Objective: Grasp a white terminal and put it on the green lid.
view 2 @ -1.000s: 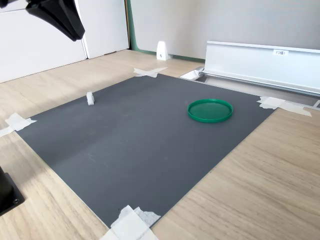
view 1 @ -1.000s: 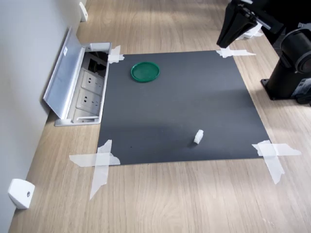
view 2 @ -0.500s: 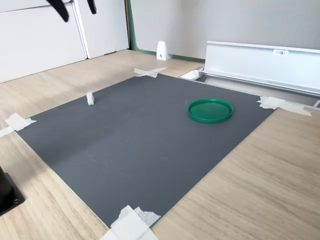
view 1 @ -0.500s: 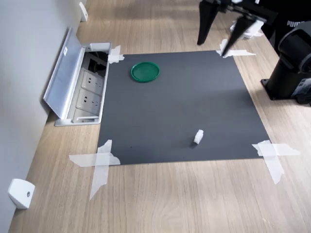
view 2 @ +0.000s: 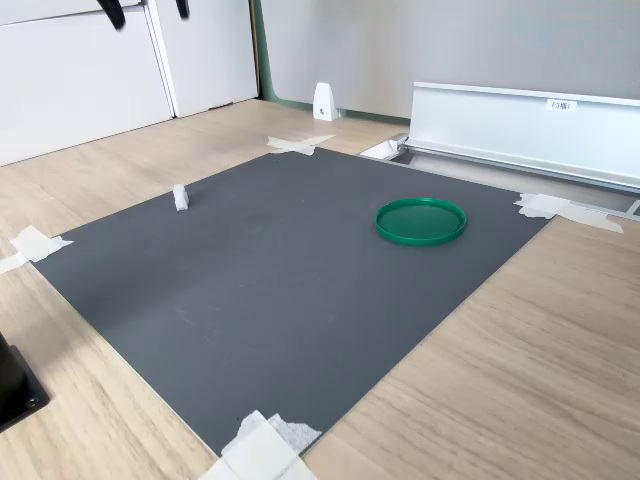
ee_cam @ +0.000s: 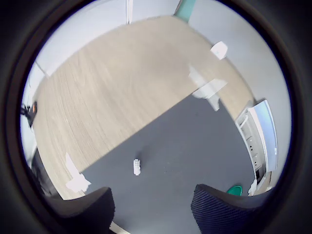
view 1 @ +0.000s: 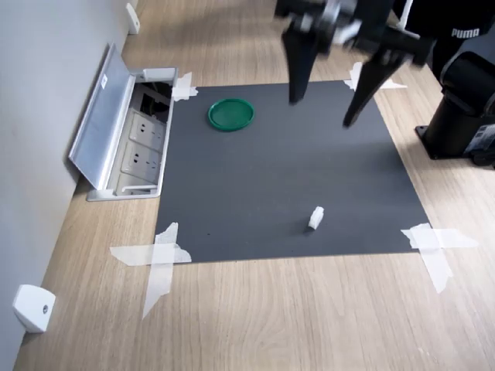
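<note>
First exterior view shows the green lid [view 1: 230, 114] empty, white terminal [view 1: 315, 217] well apart, jaws spread wide above.

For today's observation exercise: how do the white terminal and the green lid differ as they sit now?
The white terminal is a tiny upright block; the green lid is a much wider flat round disc. The terminal is white, the lid dark green. Both rest untouched on the black mat, well apart.

First exterior view: high, looking steeply down on the black mat [view 1: 286, 170]. Second exterior view: low, near one mat corner, looking across. Wrist view: fisheye, looking down. All share the mat.
</note>
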